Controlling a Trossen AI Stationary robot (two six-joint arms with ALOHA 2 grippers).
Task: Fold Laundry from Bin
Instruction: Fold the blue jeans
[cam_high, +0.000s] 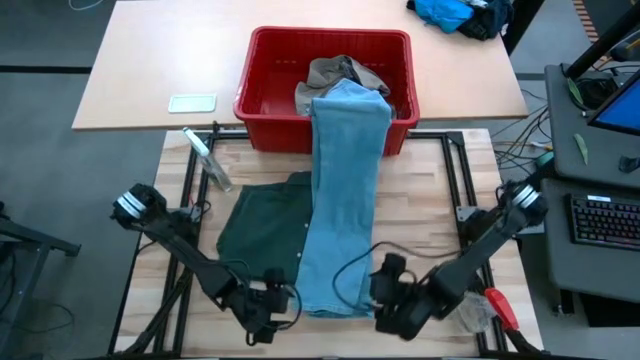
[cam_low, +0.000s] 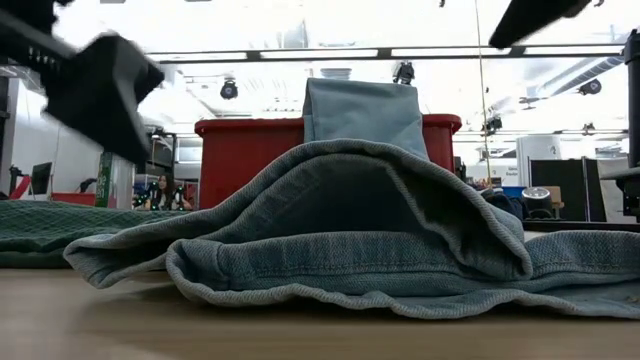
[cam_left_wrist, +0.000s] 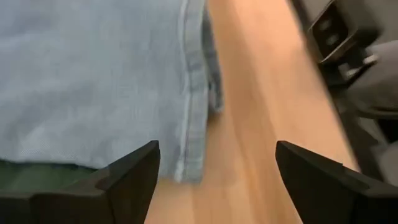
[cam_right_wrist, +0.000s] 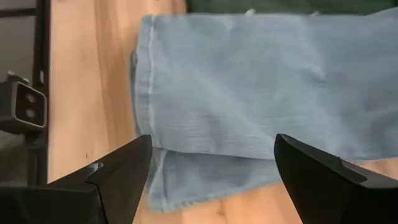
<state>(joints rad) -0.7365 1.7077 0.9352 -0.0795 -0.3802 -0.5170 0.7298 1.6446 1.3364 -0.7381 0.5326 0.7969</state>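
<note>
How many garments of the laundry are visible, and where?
3: light blue denim trousers draped from the red bin onto the table; a dark green shirt beside them, partly underneath; a khaki piece in the bin. More may lie hidden.

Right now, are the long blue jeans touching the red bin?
Touching. The high view shows the light blue denim trousers draped over the front rim of the red bin, one end inside it, the rest lying on the table.

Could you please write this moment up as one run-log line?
trousers: draped from bin onto table | shirt: flat beside them | left gripper: open, empty | right gripper: open, empty
</note>
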